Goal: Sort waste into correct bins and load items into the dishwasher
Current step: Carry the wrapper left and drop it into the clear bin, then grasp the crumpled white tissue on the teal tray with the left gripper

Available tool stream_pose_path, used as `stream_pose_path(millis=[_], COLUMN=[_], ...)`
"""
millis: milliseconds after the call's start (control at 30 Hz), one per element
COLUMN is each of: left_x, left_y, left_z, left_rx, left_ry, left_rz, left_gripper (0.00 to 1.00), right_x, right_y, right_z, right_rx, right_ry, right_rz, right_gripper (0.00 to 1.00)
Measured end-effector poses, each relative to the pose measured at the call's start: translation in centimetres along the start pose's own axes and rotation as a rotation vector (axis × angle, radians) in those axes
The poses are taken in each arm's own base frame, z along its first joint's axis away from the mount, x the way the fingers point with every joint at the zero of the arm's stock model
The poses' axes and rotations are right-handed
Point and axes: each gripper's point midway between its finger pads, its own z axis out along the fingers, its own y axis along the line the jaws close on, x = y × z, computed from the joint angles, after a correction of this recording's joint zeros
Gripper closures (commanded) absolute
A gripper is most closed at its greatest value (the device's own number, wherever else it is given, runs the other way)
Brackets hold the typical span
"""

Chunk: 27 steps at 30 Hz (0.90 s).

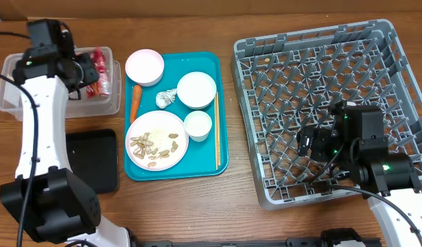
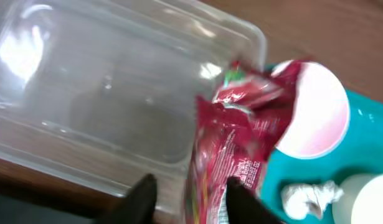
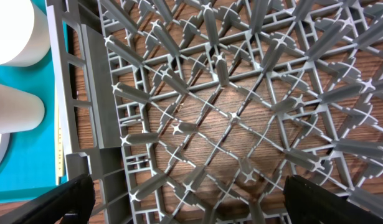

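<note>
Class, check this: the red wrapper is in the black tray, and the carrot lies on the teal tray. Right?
No. The overhead view shows the red wrapper at the clear tub, not the black tray. The carrot does lie on the teal tray.

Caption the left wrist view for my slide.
Red wrapper over the rim of the clear tub, between fingers of the left tool.

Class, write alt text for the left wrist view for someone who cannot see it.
A crinkled red wrapper sits between the left gripper's fingers at the rim of a clear tub. Nearby, a teal tray carries a pink bowl and tissue.
</note>
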Motion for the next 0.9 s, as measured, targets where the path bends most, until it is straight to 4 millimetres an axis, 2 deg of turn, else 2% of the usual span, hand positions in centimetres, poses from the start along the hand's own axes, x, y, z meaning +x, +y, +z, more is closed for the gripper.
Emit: stream_pose_path(millis=[200, 300, 367, 533, 600, 667, 700, 733, 767, 800, 900], left_x=[-0.2, 0.4, 1.4, 5.3, 6.8, 8.6, 9.5, 10.9, 11.5, 12.4, 12.9], left_y=[0.4, -0.7, -2.4, -10.0, -11.8, -12.9, -13.2, -13.3, -13.3, -13.2, -13.3], left_z=[0.7, 0.5, 0.2, 0.0, 0.8, 2.8, 4.2, 6.0, 6.8, 8.5, 10.2], left_rx=[-0.004, 0.049, 0.099, 0.201, 0.204, 0.186, 0.173, 0.154, 0.148, 0.133, 0.127], left_ry=[0.0, 0.033, 0.072, 0.149, 0.183, 0.24, 0.272, 0.322, 0.341, 0.373, 0.384], left_rz=[-0.029, -0.026, -0.005, 0.191, 0.249, 0.291, 0.303, 0.317, 0.323, 0.327, 0.327], left_gripper=[0.44, 0.42, 0.41, 0.38, 0.38, 0.41, 0.44, 0.44, 0.43, 0.43, 0.41], right_x=[0.0, 0.1, 0.1, 0.1, 0.2, 0.2, 0.2, 0.2, 0.2, 0.2, 0.2], right_y=[0.0, 0.0, 0.0, 0.0, 0.0, 0.0, 0.0, 0.0, 0.0, 0.0, 0.0], right_z=[0.0, 0.0, 0.0, 0.0, 0.0, 0.0, 0.0, 0.0, 0.0, 0.0, 0.0], right_rx=[0.001, 0.002, 0.001, 0.001, 0.002, 0.002, 0.002, 0.002, 0.002, 0.002, 0.002], right_ry=[0.002, 0.005, 0.005, 0.006, 0.007, 0.007, 0.007, 0.007, 0.007, 0.007, 0.007], right_rz=[0.001, 0.001, 0.001, 0.001, 0.001, 0.001, 0.001, 0.001, 0.001, 0.0, 0.0], right_gripper=[0.0, 0.0, 0.0, 0.0, 0.0, 0.0, 0.0, 0.0, 0.0, 0.0, 0.0])
